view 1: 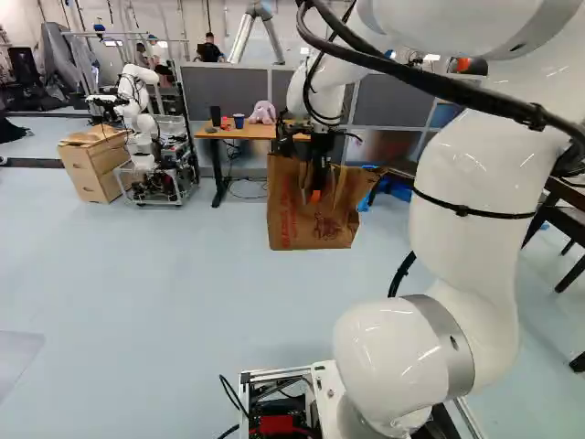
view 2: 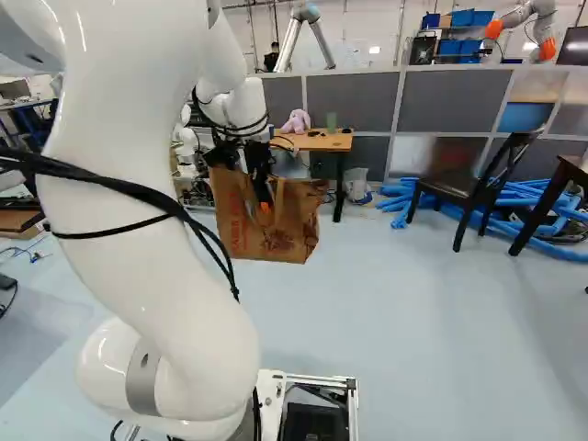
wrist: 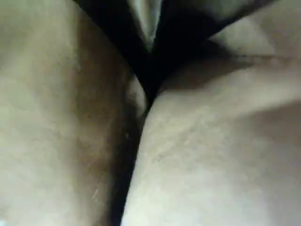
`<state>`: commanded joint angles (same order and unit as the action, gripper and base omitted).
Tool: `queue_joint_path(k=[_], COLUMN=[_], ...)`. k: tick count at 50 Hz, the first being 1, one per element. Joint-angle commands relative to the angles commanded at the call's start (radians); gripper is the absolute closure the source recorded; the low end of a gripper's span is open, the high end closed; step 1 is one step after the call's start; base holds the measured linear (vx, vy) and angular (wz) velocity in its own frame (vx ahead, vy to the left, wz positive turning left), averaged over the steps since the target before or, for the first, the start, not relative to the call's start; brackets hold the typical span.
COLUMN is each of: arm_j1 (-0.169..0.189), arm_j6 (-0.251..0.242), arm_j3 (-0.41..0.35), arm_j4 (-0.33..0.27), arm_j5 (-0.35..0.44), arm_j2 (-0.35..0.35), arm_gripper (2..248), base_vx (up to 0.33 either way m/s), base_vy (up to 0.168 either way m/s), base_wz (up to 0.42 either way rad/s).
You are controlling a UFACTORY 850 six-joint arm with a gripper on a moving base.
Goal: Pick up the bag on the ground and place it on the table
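Fingers (view 1: 316,196) are clamped on the brown paper bag (view 1: 297,219), which you see hanging above the floor (view 1: 164,274). Its red print is too small for reading. Only left base view shows you the blue cup (view 1: 239,121) on the table (view 1: 239,134).

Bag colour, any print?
Brown bag with reddish print; clearest in the left base view.

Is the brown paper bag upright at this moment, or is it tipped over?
Upright. In both base views the brown paper bag has its bottom edge lowest and its top end beside the gripper.
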<state>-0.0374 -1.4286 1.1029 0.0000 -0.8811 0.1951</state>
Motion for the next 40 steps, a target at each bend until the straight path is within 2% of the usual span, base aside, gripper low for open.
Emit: queue_joint_path(k=[40], arm_j1=[-0.011], arm_j6=[0.0], arm_j3=[0.087], arm_j4=[0.0], arm_j5=[-0.144], arm_j2=[-0.051], arm_gripper=[232], base_vx=[0.0], base_vy=[0.0], base_wz=[0.0])
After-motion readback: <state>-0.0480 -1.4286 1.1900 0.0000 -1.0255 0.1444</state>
